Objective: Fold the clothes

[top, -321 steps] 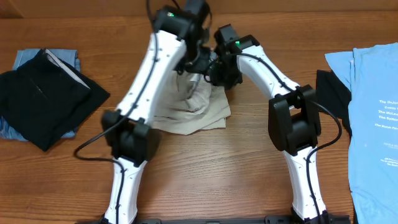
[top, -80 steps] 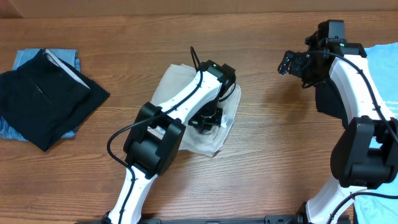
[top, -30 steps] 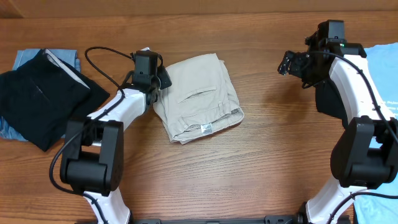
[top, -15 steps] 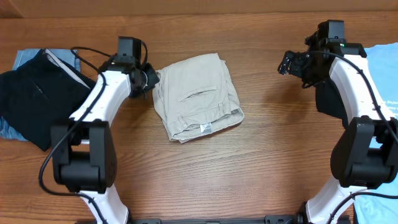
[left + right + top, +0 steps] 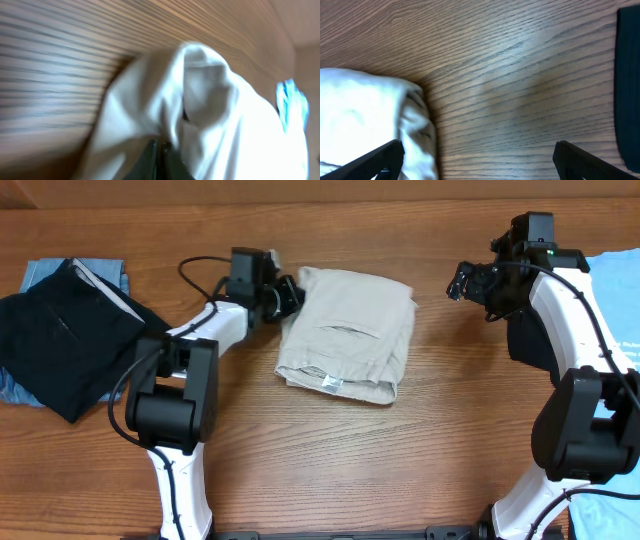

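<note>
Folded beige trousers lie in the middle of the table, pocket side up. My left gripper is at their upper left edge, jaws shut, tips pressed into the cloth. In the left wrist view the dark fingers sit together against the bunched pale fabric; no cloth shows between them. My right gripper hangs open to the right of the trousers over bare wood. The right wrist view shows the gripper wide open, with the trousers' edge at lower left.
A folded black garment lies on a blue one at the far left. A light blue T-shirt lies along the right edge, with a black garment beside it, also in the right wrist view.
The left gripper came down from above the trousers to their upper left edge. The trousers slid right and turned. The right arm rose and moved right.
</note>
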Controlling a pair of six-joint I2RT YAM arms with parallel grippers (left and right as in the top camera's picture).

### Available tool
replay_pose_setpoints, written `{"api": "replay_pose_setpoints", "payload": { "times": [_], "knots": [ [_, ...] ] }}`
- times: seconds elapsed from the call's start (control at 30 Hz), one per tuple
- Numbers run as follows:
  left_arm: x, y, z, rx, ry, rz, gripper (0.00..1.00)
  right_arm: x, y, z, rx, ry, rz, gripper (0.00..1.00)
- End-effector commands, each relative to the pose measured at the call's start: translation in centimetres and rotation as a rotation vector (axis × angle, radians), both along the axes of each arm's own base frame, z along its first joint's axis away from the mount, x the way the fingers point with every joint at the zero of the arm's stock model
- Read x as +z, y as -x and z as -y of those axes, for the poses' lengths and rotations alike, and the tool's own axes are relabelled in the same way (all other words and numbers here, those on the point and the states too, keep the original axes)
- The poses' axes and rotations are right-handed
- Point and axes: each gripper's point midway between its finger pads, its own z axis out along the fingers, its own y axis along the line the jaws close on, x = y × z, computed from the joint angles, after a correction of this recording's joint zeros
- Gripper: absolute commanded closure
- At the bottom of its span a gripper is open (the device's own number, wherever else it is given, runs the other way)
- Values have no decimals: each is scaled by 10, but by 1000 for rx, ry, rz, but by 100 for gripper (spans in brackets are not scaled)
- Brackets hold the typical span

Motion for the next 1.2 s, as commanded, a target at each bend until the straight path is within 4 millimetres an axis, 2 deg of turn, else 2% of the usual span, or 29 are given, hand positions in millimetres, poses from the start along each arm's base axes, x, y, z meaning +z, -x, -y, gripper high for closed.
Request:
{"api": "replay_pose_setpoints", "payload": {
  "times": [0.0,0.03,0.1,0.17,0.2,0.23,0.3,0.47,0.5,0.67,0.8,0.87,0.97,1.07,1.17],
  "knots": [
    [47,-18,9,-132,30,98,95,10,-5,0,0,-3,29,0],
    [64,-25,1,-129,17,87,96,10,-5,0,0,-3,29,0],
    [91,-24,-6,-159,-48,66,96,10,-5,0,0,-3,29,0],
    [107,-4,-5,-195,-164,-10,96,10,-5,0,0,-3,29,0],
    [109,14,7,-247,-191,-53,96,10,-5,0,0,-3,29,0],
    [107,29,21,-292,-201,-86,96,10,-5,0,0,-3,29,0],
    [99,65,68,-412,-218,-120,96,10,-5,0,0,-3,29,0],
    [88,113,142,-546,-344,-73,92,10,-5,0,0,-3,29,0],
    [85,121,152,-564,-360,-72,91,10,-5,0,0,-3,29,0],
    [67,145,175,-559,-424,-89,88,10,-5,0,0,-3,29,0],
    [25,165,163,-495,-457,-218,90,10,-5,0,0,-3,29,0],
    [12,176,155,-506,-471,-267,90,10,-5,0,0,-3,29,0],
    [7,198,138,-528,-509,-379,90,10,-5,0,0,-3,29,0],
    [5,211,124,-596,-561,-408,90,10,-5,0,0,-3,29,0],
    [2,215,83,-561,-712,-484,89,10,-5,0,0,-3,29,0]
  ]
}}
